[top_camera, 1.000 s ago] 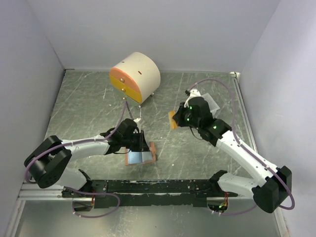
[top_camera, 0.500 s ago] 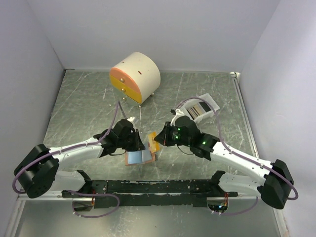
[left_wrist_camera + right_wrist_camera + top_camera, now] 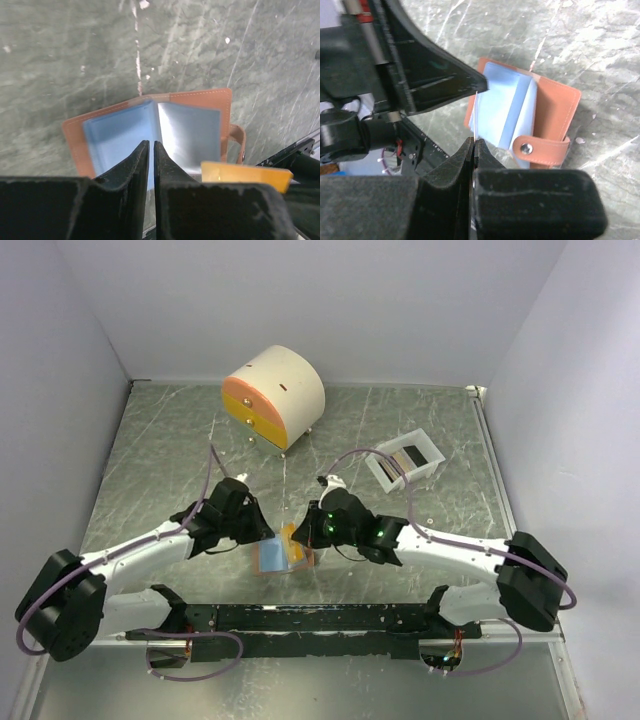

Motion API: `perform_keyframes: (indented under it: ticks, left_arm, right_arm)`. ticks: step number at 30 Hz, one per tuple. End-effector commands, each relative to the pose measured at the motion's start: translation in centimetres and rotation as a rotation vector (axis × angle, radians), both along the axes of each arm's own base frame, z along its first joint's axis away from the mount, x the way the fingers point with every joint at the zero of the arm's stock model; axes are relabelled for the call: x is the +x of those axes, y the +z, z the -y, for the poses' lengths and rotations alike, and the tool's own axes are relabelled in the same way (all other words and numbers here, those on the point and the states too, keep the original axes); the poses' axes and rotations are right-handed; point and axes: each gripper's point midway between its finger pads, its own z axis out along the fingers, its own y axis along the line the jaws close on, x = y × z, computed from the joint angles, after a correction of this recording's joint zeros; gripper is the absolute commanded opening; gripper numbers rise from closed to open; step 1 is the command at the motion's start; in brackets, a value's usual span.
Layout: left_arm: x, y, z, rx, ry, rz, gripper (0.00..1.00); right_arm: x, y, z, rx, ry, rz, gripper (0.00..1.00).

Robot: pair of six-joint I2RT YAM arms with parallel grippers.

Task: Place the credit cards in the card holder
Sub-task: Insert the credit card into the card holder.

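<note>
A first insertion seems under way: the gold card (image 3: 296, 540) hangs over the open card holder (image 3: 270, 562) at lower centre, not yet slotted, while other credit cards (image 3: 401, 459) lie in the white tray (image 3: 425, 452) at upper right. The left gripper (image 3: 150, 146), reaching low from the left, hovers closed over the holder's blue sleeve. The right gripper (image 3: 473, 142), clamped on the gold card, angles in from the right.

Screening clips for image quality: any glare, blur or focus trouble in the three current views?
Top external: even, soft light, sharp throughout. Left wrist: pale sheen on the card holder sleeve; the left claw is dark and soft-edged, the gold card fairly crisp. Right wrist: the right claw fills the foreground, blurred; table glare top right.
</note>
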Motion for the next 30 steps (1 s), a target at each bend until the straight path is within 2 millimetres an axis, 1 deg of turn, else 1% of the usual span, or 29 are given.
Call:
perform_keyframes:
  ticks: [1,4,10,20,25,30]
  left_arm:
    - [-0.3,-0.7,-2.3,0.032,0.066,-0.025,0.18]
    - [-0.8,-1.5,-3.1,0.05,0.076,-0.041,0.16]
    - [-1.8,-3.0,-3.0,0.041,0.051,-0.084,0.13]
    - [-2.9,-4.9,-3.5,0.067,0.044,-0.13,0.1]
    - [-3.5,-5.5,-3.7,0.056,0.047,-0.14,0.1]
    - [-3.8,-5.8,-4.0,0.057,0.056,-0.144,0.09]
  right_arm:
    - [1.5,-0.9,-0.7,0.004,-0.061,0.018,0.0]
    - [1.9,-2.1,-0.7,-0.01,-0.077,0.015,0.0]
    - [2.2,-4.2,-0.5,-0.01,-0.079,-0.027,0.0]
    - [2.8,-5.5,0.3,0.101,-0.103,-0.095,0.0]
    - [3.0,-6.2,1.0,0.128,-0.124,-0.115,0.0]
    - [3.0,-6.2,1.3,0.163,-0.137,-0.121,0.0]
